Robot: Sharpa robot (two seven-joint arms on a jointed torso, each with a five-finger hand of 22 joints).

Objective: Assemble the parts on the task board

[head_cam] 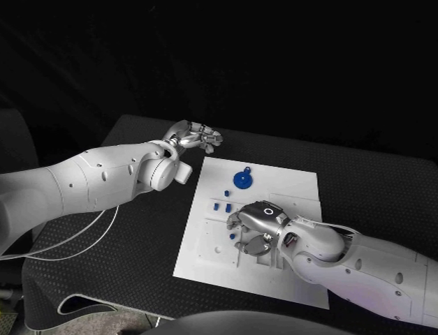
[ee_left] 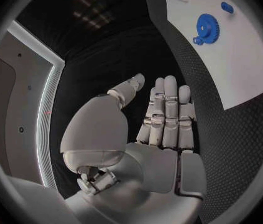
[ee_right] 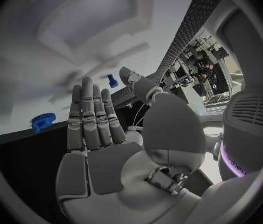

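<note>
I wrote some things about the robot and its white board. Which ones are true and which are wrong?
1. A blue gear lies on the task board. True.
2. The left hand holds the blue gear. False: it holds nothing and is off the board, over the black table.
3. The right hand is over the task board. True.
4. The task board is black. False: it is white.
5. The right hand grips a blue part. False: its fingers are straight and hold nothing.

Both arms wear smooth white shells dotted with small dark screws. The left hand and right hand are silver, with segmented metal fingers. Thin pale cables loop beneath the left arm.
</note>
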